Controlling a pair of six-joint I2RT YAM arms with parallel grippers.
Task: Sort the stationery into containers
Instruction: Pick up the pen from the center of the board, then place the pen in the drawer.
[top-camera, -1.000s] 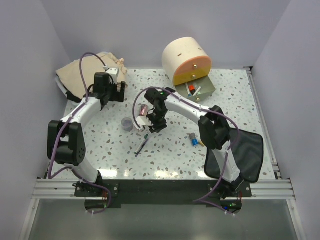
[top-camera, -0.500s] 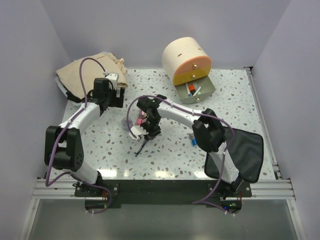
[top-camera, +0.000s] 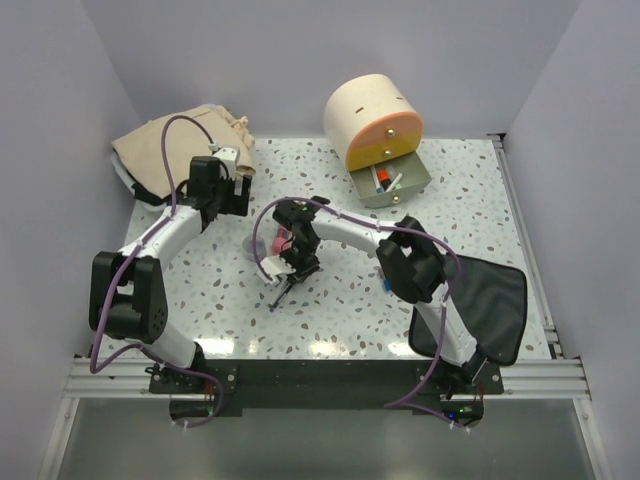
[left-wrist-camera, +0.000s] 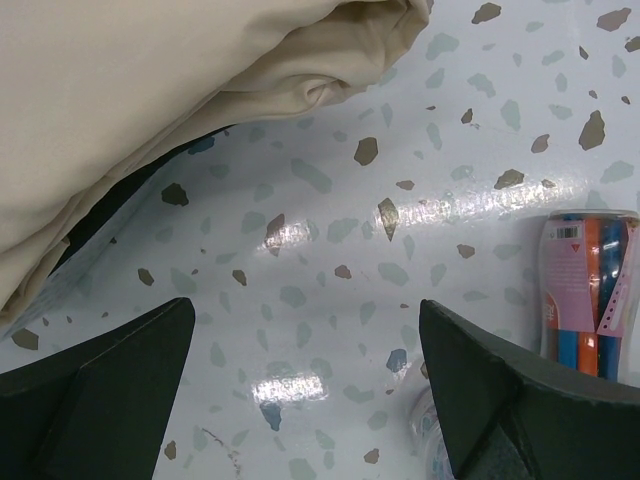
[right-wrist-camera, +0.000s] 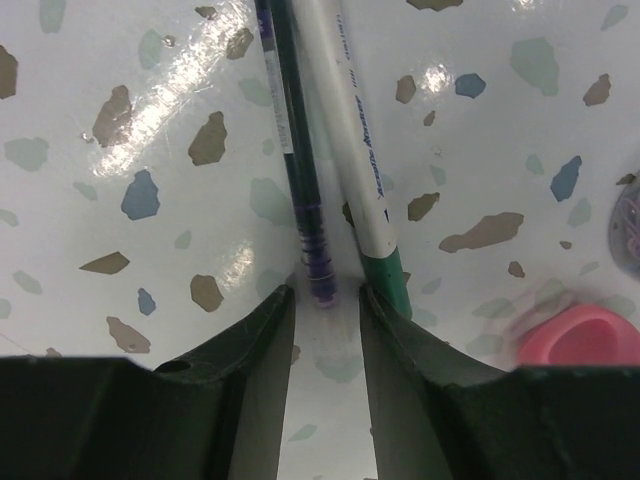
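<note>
Two pens lie side by side on the speckled table (top-camera: 480, 200) directly ahead of the right gripper (right-wrist-camera: 325, 295): one thin dark blue pen (right-wrist-camera: 290, 140) and one white pen with a green end (right-wrist-camera: 362, 190). The gripper's fingers stand only a narrow gap apart. The near end of the dark pen lies in the mouth of that gap, but no finger visibly presses on it. The green end runs just past the outer side of one fingertip. Off to one side of this gripper sits one pink tube (top-camera: 283, 240), a blur in the wrist view, and one small grey pot (top-camera: 253, 248) just beyond it.

The left gripper (left-wrist-camera: 305, 310) hangs over bare table with its fingers spread wide, holding and touching nothing. In its own view the tube shows blue and orange sticks inside, near one finger. One folded beige cloth (left-wrist-camera: 150, 90) lies ahead of the other finger.

There are two larger containers. One cream cylindrical box (top-camera: 365, 115) stands well beyond the right gripper. Its grey-green bottom drawer (top-camera: 415, 180) is pulled out, with a few small items inside. One flat black pouch (top-camera: 500, 305) lies by the right arm's base.
</note>
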